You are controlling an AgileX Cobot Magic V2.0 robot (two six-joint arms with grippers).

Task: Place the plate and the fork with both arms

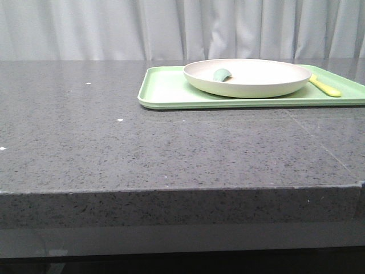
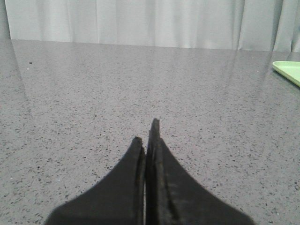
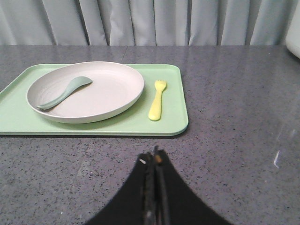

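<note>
Each wrist camera shows a matte black end effector, the left end effector [image 2: 149, 140] and the right end effector [image 3: 154, 159], each built of two broad fingers that taper to narrow tips, with faint scuffed, lighter specks along the right one's inner edges.

Speckled grey stone table [image 1: 114, 131], light-green tray [image 1: 162, 91] on it — grey-green spoon [image 3: 63, 92], pale pleated curtain [image 1: 85, 28] behind
</note>
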